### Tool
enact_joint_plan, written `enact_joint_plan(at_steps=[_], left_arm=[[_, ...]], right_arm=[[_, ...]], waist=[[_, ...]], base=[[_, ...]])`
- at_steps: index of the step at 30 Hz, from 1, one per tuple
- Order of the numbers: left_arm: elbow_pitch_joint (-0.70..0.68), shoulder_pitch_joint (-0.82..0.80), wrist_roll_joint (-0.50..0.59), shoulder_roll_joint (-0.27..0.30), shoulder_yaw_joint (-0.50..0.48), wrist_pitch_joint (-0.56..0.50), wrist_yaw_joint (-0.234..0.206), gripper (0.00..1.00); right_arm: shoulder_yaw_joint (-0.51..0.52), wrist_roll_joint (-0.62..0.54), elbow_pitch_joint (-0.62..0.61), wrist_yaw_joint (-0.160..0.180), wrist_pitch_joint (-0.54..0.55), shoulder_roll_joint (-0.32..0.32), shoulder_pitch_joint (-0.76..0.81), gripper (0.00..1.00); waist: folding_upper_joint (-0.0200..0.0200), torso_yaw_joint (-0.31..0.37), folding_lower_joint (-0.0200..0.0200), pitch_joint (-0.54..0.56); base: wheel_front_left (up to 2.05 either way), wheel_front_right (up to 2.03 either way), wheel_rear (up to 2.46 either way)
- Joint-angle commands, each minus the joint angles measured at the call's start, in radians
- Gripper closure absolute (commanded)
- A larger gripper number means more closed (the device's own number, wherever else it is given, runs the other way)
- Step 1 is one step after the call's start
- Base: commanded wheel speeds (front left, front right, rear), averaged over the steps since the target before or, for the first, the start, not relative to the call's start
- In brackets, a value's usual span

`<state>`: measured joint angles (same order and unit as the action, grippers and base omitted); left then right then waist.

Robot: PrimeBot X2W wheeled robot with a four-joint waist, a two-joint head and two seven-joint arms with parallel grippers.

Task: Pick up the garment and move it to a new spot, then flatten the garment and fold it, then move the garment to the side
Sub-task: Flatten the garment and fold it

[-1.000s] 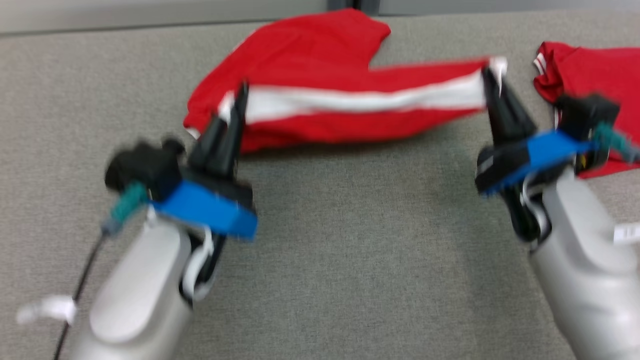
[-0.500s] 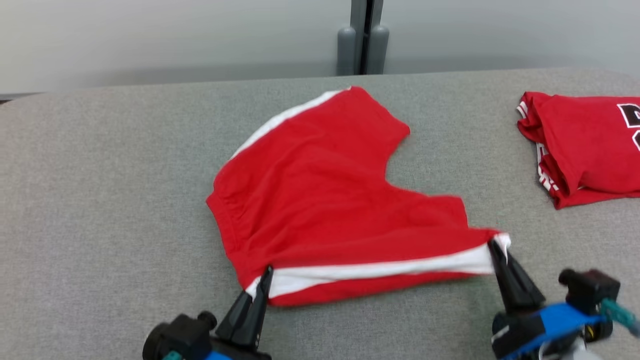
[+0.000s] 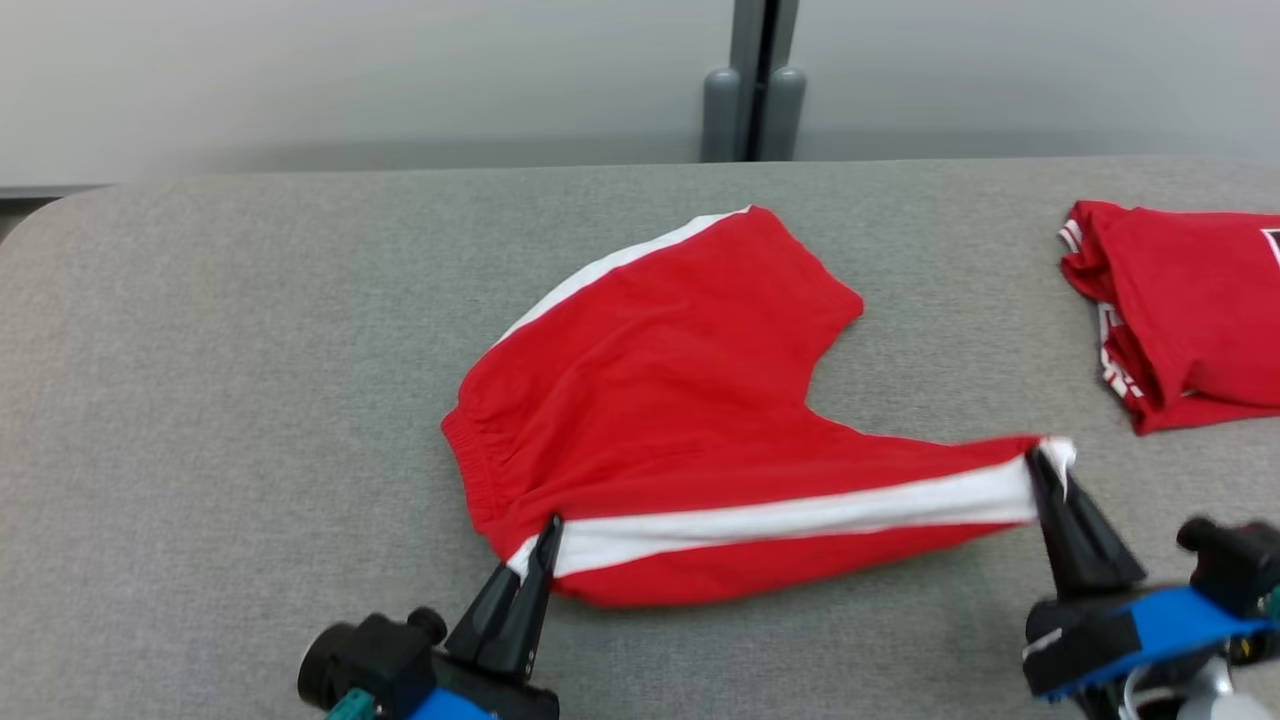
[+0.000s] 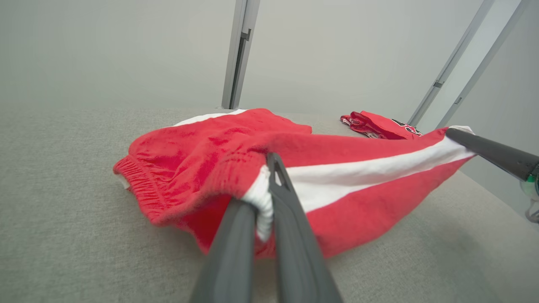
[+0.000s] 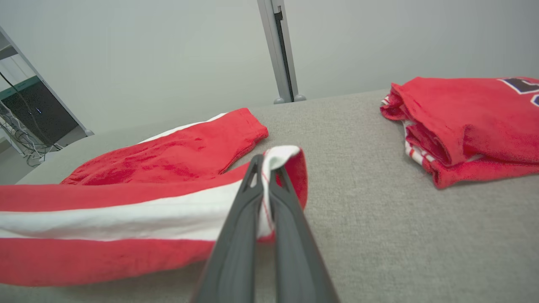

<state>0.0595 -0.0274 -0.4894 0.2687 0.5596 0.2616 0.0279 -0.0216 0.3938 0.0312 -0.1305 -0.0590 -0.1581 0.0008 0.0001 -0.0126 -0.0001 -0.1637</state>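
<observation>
The red garment [image 3: 660, 400] is laid mid-desk, and its white-striped near edge is held lifted and stretched taut between the two arms. The left jaws are clamped on the waistband corner, the right jaws on the leg-hem corner. The far leg is spread flat on the grey desk [image 3: 230, 350]. Wide bare surface is seen to the left, up to the rounded far corner. To the right, a folded red shirt [image 3: 1190, 300] is found well apart.
</observation>
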Motion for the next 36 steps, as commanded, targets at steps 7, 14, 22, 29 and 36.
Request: enact_joint_plan(at_steps=[7,14,22,29,36], left_arm=[[0.058,-0.139,0.012,-0.040,-0.023,0.005,0.028,1.00],[0.137,-0.286,0.023,-0.106,-0.065,0.004,0.060,1.00],[0.245,-0.463,0.038,-0.169,-0.119,0.005,0.089,1.00],[0.320,-0.549,0.059,-0.196,-0.161,0.004,0.099,1.00],[0.390,-0.587,0.073,-0.209,-0.160,0.005,0.104,0.49]], right_arm=[[0.006,-0.042,0.039,-0.001,0.032,-0.014,-0.202,1.00],[-0.008,-0.092,0.168,-0.001,0.082,-0.053,-0.461,1.00],[-0.062,-0.133,0.371,-0.001,0.092,-0.084,-0.761,1.00],[-0.084,-0.176,0.598,-0.001,0.059,-0.079,-0.956,1.00],[-0.118,-0.193,0.792,-0.001,0.032,-0.057,-1.067,0.00]], waist=[[-0.0001,-0.068,0.0001,-0.057],[-0.0001,-0.136,0.0001,-0.150],[-0.0001,-0.200,0.0001,-0.280],[-0.0001,-0.223,0.0001,-0.352],[-0.0001,-0.225,0.0001,-0.369]], base=[[0.00,0.00,0.00],[0.00,0.00,0.00],[0.00,0.00,0.00],[0.00,0.00,0.00],[0.00,0.00,0.00]])
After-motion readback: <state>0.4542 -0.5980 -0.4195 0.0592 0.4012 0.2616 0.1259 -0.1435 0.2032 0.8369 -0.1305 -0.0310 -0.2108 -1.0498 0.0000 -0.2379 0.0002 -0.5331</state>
